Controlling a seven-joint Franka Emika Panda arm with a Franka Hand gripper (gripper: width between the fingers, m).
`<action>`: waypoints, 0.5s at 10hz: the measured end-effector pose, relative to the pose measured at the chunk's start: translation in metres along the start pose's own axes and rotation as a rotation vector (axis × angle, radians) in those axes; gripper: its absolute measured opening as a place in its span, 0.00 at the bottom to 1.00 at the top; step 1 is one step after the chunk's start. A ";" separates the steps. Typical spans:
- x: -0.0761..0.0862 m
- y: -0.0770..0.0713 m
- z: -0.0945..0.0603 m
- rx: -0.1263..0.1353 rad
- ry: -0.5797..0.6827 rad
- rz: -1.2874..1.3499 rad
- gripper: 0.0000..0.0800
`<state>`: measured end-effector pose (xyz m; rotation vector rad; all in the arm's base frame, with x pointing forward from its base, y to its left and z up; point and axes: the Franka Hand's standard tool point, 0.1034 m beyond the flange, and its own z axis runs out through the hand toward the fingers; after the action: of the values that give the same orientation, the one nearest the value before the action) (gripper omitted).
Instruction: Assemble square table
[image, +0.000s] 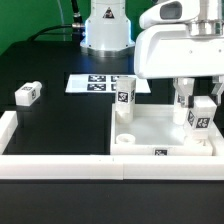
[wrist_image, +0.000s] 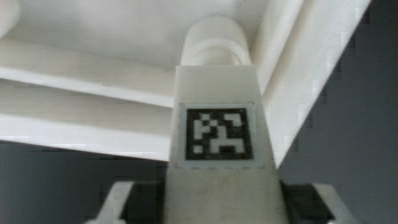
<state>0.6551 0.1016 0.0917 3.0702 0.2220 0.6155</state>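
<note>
The white square table top (image: 160, 128) lies at the exterior view's right, with a tag on its front rim. One white tagged leg (image: 124, 97) stands upright at its far left corner. My gripper (image: 198, 100) hangs over the top's right side, shut on another tagged leg (image: 200, 117) that is upright against the top. In the wrist view this leg (wrist_image: 221, 120) fills the middle, tag facing the camera, between my gripper's (wrist_image: 222, 206) two fingers, its far end at the top's rim (wrist_image: 89, 90). A loose leg (image: 27, 94) lies at the exterior view's left.
The marker board (image: 95, 84) lies flat behind the table top. White border rails (image: 60, 166) run along the front and the left edge. The robot base (image: 106, 30) stands at the back. A short round stub (image: 125, 141) sits at the top's near left corner.
</note>
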 end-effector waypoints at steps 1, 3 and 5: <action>0.002 -0.002 0.001 0.001 0.016 -0.002 0.36; 0.003 -0.004 0.001 0.001 0.049 -0.006 0.36; 0.005 -0.005 0.002 0.001 0.089 -0.008 0.37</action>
<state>0.6594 0.1070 0.0914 3.0447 0.2357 0.7523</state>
